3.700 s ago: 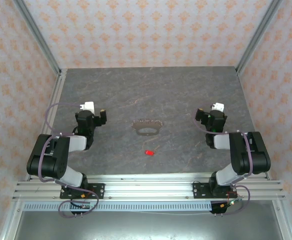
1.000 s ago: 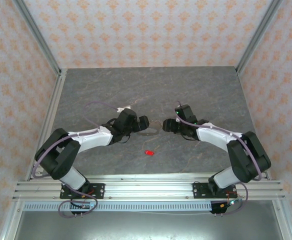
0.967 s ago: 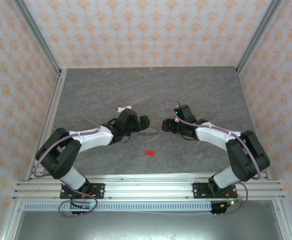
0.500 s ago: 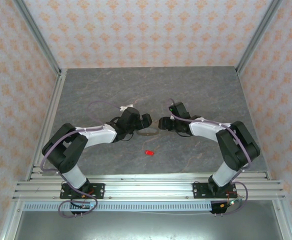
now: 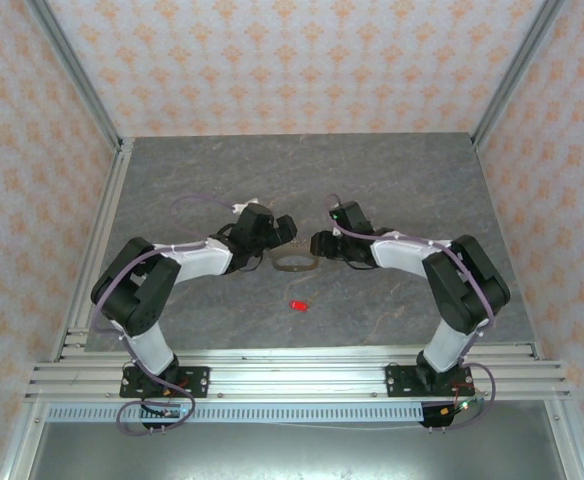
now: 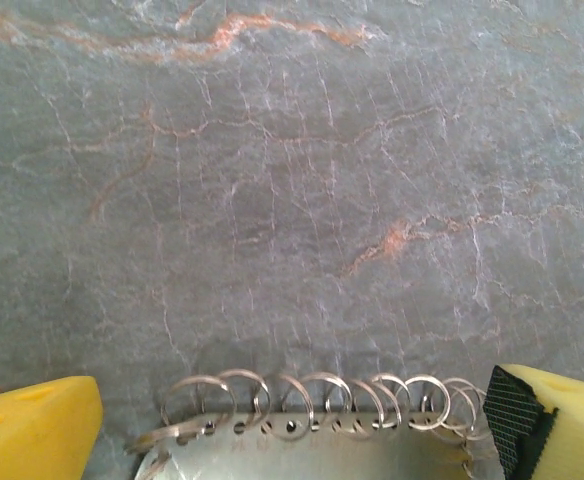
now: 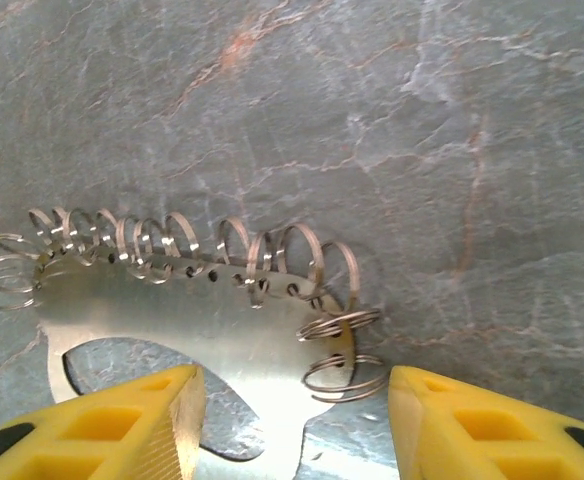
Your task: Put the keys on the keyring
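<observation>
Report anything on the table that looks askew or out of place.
On the keyring, small rings at both ends lie splayed sideways, while the rest lean unevenly along the edge. The red key lies on its own, apart from the keyring.

Black joints and white link shells make up the left arm [image 5: 187,262] and right arm [image 5: 412,258]. A thin lilac cable [image 5: 197,203] loops behind each claw. The left claw [image 6: 292,430] and right claw [image 7: 292,425] have bright yellow fingers [image 7: 102,425], one with a black cross-hatched pad [image 6: 512,415].

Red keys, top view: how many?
1. The red key lies on the table, on the near side of the keyring, apart from it. More could be hidden from view.
</observation>
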Tool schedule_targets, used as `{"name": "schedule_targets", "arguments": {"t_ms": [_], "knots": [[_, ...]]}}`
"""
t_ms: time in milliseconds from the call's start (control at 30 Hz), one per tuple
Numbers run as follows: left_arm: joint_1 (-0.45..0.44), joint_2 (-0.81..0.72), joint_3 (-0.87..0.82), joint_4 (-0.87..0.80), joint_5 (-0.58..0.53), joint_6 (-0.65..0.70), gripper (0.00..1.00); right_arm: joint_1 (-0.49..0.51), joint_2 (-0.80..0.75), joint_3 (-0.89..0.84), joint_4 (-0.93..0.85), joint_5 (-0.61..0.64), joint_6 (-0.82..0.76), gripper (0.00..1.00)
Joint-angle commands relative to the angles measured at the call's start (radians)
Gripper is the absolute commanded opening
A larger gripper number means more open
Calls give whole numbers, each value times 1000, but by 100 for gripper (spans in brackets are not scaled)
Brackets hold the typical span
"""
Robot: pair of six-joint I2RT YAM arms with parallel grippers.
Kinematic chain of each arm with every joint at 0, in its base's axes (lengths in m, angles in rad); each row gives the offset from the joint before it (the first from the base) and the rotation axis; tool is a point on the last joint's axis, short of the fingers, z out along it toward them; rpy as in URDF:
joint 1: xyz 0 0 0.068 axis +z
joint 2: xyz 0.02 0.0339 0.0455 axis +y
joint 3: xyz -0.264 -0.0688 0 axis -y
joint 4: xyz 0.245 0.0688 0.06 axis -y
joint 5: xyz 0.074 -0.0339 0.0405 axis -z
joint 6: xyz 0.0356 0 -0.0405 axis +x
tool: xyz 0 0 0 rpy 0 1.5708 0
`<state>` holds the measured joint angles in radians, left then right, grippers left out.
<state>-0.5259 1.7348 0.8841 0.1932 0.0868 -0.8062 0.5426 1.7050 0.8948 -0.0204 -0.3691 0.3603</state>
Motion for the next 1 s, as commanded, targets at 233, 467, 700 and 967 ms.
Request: {"name": "schedule_targets", "arguments": {"t_ms": [233,467,700,967], "knots": [[43,72,137,-44,29,78,100,31,-19,-5,19,13,32,51],[48,1,132,-80,71,81,100,31,-66,1,-52,121,-50,51],[-2,-94,47,-71,92,29,100,31,-20,60,-90,154,-92,60],[-77,-104,-34,-5,64,-25,100,25,38,91,-60,117,-87,62]]}}
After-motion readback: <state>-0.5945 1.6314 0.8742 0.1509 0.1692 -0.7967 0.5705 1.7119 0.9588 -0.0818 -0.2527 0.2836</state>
